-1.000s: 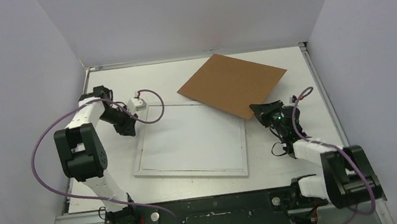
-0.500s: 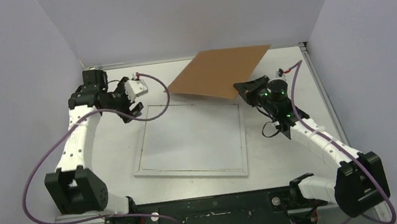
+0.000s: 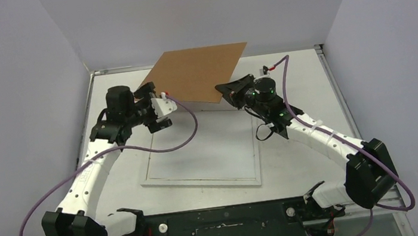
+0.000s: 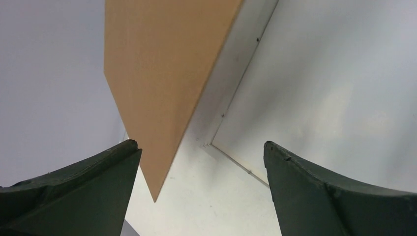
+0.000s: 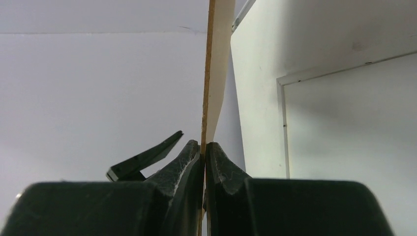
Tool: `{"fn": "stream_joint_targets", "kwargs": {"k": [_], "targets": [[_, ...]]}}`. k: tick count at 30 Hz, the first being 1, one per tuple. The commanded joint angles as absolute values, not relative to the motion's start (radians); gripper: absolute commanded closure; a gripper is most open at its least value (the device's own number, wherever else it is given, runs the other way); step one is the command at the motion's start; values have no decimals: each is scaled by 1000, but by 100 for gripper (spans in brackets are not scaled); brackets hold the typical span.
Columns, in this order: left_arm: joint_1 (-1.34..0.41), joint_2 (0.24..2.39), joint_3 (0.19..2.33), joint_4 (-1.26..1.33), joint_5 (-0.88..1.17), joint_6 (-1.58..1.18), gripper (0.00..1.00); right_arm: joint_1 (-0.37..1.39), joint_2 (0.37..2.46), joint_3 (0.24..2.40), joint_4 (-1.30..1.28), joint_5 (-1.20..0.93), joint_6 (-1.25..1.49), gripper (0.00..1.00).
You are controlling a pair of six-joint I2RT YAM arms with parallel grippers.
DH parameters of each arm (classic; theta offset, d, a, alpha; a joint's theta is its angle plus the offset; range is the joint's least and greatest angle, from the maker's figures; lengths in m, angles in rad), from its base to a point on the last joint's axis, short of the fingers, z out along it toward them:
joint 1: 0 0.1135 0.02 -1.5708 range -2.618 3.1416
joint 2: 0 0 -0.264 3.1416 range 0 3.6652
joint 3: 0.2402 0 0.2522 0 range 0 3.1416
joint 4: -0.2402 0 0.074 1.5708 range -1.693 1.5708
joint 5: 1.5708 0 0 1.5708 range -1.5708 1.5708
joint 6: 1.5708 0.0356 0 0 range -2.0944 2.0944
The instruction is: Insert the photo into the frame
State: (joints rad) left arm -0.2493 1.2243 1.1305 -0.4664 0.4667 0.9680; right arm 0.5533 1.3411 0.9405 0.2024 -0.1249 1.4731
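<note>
**mk:** Top view first. The right end effector (image 3: 224,89) is pinched together on the near corner of the brown board (image 3: 198,74). The board hangs tilted in the air over the far end of the frame (image 3: 202,184). The left end effector (image 3: 154,108) sits just beside the board's left corner, fingers wide apart, holding nothing. The frame lies flat on the tabletop (image 3: 311,87).

**jo:** And the photo?

**mk:** Most likely it's the brown board, honestly. The inside of the frame just looks pale.

**jo:** Left wrist?

**mk:** Left end effector (image 4: 200,147) gaping. The board (image 4: 157,73) has a corner pointing down between the fingers but ahead of them, not touching as far as I can see. The frame (image 4: 231,88) lies beyond it.

**jo:** Right wrist?

**mk:** Right end effector (image 5: 204,147) clamped on the thin edge of the board (image 5: 216,73), with the frame (image 5: 285,123) off to the right.

**jo:** Handling-wise I'd guess a glossy print is light, stiff, slick and easy to smudge. I'd take it by an edge or corner, not flat on the face.

**mk:** Agreed. The board looks stiff and light, though a single corner pinch could let it swing. It's also most likely the photo itself, so I'd put it into the frame.
</note>
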Motion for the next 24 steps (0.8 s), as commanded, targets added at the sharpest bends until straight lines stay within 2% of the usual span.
{"fn": "stream_joint_targets", "kwargs": {"k": [1,7,8,11,15,17,18,20,21,22,24], "targets": [[-268,1136,1035,-352,401,1047,4,571,1338,1040,371,-132,1549,95],[-293,1076,895,-115,277,1147,0,642,1370,1079,379,-162,1580,95],[-296,1075,878,-67,252,1161,6,653,1369,1082,376,-161,1580,95],[-299,1083,848,48,203,1187,12,682,1361,1086,360,-157,1578,95],[-305,1093,825,119,149,1215,25,706,1350,1091,344,-159,1577,95],[-307,1092,820,121,139,1227,41,716,1350,1098,335,-172,1573,95],[-307,1093,819,118,131,1239,55,719,1349,1098,332,-178,1571,95],[-312,1098,822,119,99,1249,90,719,1346,1107,318,-190,1547,95],[-315,1102,828,124,76,1243,100,718,1347,1121,293,-204,1525,94],[-316,1104,836,127,51,1232,100,713,1351,1141,268,-215,1482,89],[-314,1106,850,144,15,1212,100,697,1362,1215,156,-241,1373,69]]}}
